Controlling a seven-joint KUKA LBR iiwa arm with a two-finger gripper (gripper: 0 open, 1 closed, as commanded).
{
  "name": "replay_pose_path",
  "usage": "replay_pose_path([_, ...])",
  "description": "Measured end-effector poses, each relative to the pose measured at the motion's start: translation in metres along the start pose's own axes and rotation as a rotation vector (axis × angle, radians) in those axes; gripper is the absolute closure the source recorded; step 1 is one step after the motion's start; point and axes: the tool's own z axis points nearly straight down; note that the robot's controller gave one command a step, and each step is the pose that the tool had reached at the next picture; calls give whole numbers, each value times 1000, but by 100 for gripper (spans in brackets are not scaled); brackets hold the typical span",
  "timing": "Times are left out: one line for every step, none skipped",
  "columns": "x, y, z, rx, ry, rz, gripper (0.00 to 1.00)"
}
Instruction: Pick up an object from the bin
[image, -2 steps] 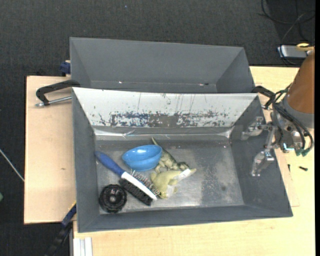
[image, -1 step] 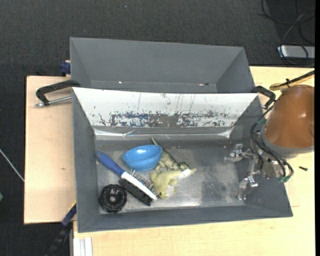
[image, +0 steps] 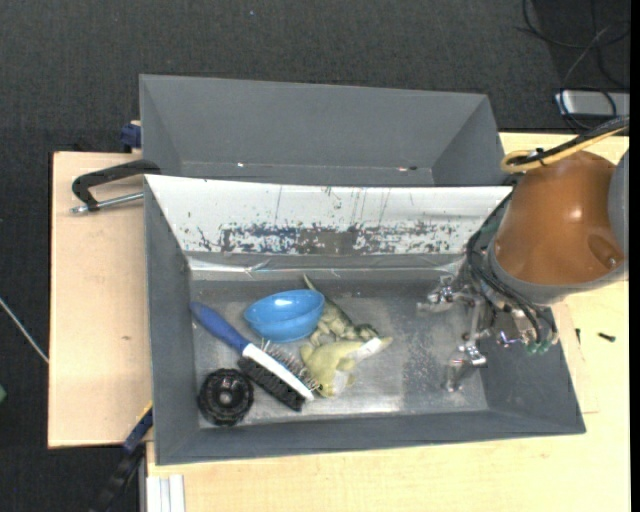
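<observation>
By the bin's (image: 300, 130) right edge: my fingers (image: 464, 356) spread open, empty.
Aim, I judge: cross toward the opposite edge, straddle the blue bowl's (image: 285, 313) rim, close squarely.

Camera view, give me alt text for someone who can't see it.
The pincer hangs over the right side of the grey bin. On the left lie a blue bowl, a blue-handled brush, a black knob and pale toys.
</observation>
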Motion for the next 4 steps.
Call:
replay_pose_path([-70,19,96,1,2,367,0])
replay_pose_path([-79,94,95,3,-3,579,0])
replay_pose_path([-82,92,93,3,-12,578,100])
replay_pose_path([-85,91,-2,1,-4,578,100])
